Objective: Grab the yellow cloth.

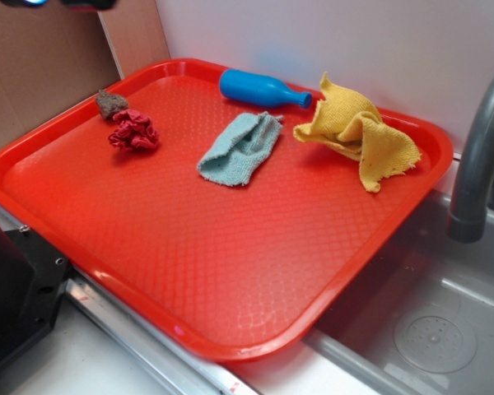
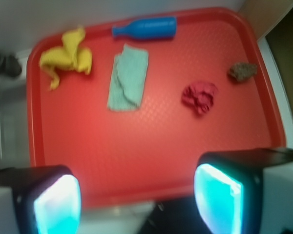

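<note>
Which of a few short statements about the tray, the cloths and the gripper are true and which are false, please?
1. The yellow cloth lies crumpled on the red tray. True.
2. The gripper is shut on the yellow cloth. False: its fingers stand apart and empty, at the opposite edge of the tray from the cloth.
3. The blue bottle stands upright. False: it lies on its side.
4. The pale blue-green cloth lies between the yellow cloth and the red bundle. True.
5. A tap stands beside the tray. True.
</note>
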Controlling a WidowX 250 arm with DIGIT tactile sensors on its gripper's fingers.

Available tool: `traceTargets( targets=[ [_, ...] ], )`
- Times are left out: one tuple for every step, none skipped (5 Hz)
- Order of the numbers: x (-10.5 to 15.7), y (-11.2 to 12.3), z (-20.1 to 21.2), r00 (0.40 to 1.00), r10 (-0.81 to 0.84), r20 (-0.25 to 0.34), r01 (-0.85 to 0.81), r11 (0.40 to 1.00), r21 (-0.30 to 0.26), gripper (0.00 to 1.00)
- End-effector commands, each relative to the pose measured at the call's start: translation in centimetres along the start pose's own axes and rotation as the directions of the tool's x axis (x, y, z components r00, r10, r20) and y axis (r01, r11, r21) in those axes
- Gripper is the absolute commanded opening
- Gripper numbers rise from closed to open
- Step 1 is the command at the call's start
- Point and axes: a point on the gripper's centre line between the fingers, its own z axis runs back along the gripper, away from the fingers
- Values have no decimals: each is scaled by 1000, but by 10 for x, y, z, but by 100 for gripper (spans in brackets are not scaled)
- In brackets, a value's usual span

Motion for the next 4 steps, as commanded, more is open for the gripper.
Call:
traceTargets(
  targets=[
    [47, -37, -39, 990, 88, 114, -82, 995, -58, 100],
    [64, -50, -57, 986, 98, 134, -88, 993, -79, 100],
    [89, -63, -85, 984, 115, 136, -106, 992, -75, 100],
    [110, -74, -114, 986, 108, 127, -101, 993, -57, 100]
  ],
)
